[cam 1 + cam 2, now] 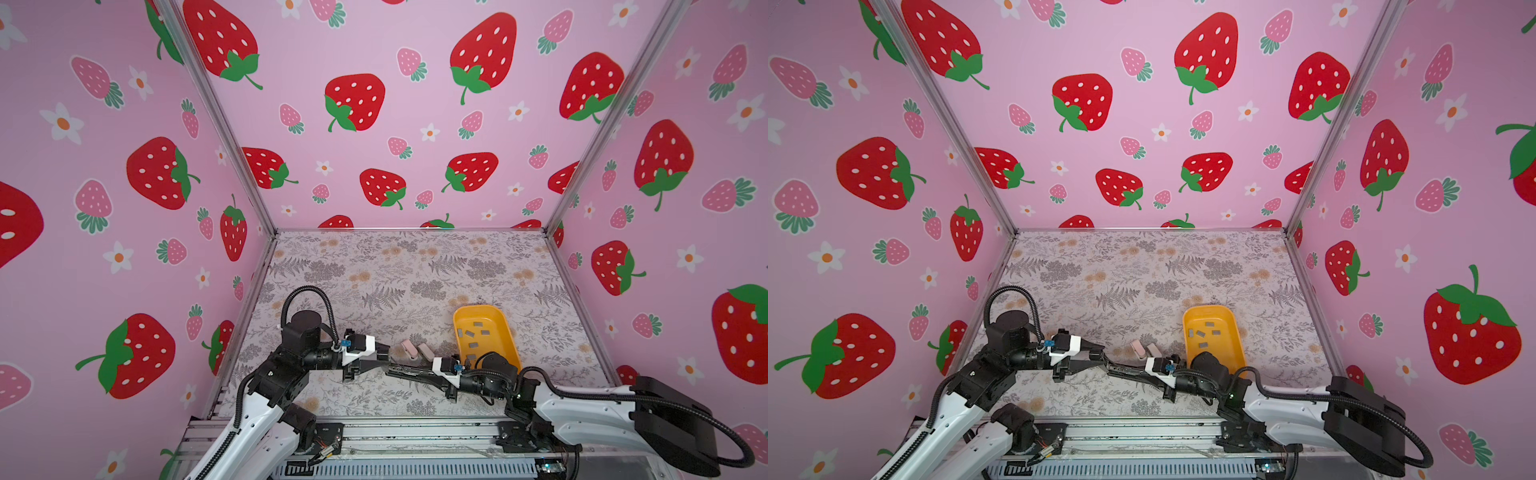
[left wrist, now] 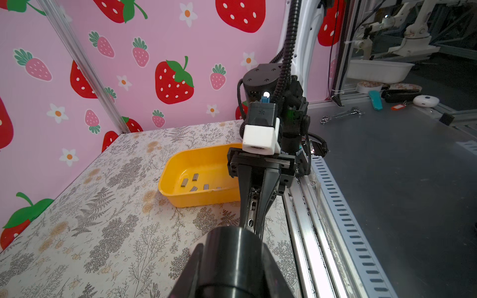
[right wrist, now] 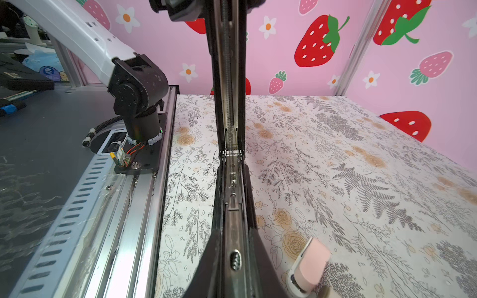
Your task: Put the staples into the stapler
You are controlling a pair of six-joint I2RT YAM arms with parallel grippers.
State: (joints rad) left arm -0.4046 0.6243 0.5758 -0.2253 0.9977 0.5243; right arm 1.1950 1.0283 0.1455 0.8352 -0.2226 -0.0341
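One black stapler (image 1: 409,370) spans the gap between the two arms, folded open with its metal channel bare, above the near strip of the table (image 1: 374,270); the left gripper (image 1: 384,360) is narrowed onto its left end, and the right gripper (image 3: 232,180) is clamped tight along its right half; two small staplers lie on the table just beyond it, one pink stapler (image 1: 408,348) and one beige stapler (image 1: 424,351), side by side; one yellow tray (image 1: 478,308) sits to their right, its near end behind the right arm; six staples (image 1: 469,333) lie loose in it, apart from one another; the far and left parts of the table lie bare up to the walls; the near metal rail runs close in front of the held stapler.
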